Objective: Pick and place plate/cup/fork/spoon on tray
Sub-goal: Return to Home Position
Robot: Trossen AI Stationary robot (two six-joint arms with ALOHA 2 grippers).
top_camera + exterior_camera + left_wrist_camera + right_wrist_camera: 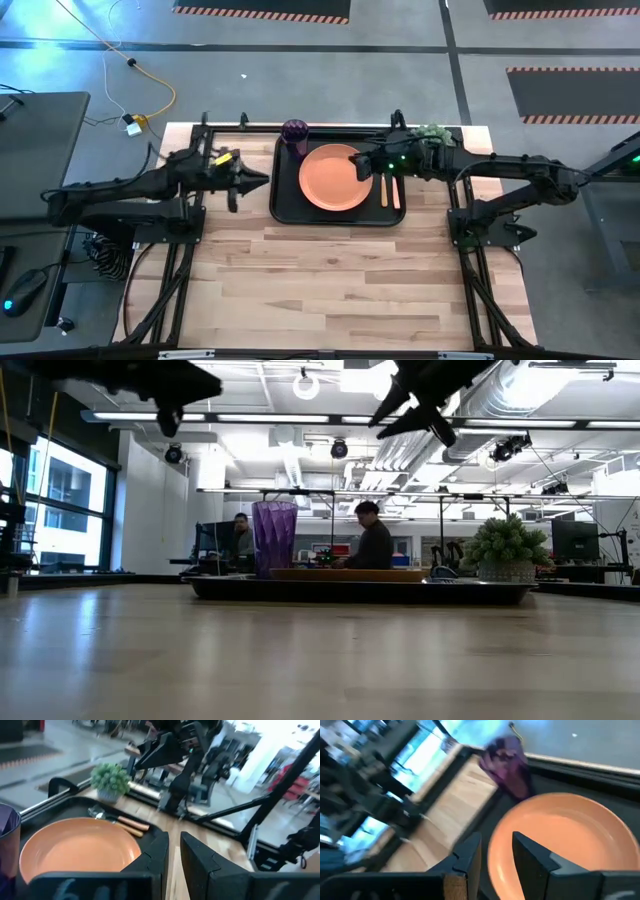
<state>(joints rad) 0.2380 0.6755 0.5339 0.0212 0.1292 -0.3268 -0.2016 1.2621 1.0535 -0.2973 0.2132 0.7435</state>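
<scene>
Plate (333, 178) lies on tray (285, 210), under right pincer (362, 168).

One tray (283, 212), one plate (330, 179) and one cup (294, 131) show. Two orange-handled utensils (390, 190) lie side by side on the tray, a fork and a spoon; which is which cannot be told. One small potted plant (432, 132) stands at the tray's corner. Two arms carry two grippers, left (262, 181) and right (358, 168). Two people (372, 538) sit in the room behind.
</scene>
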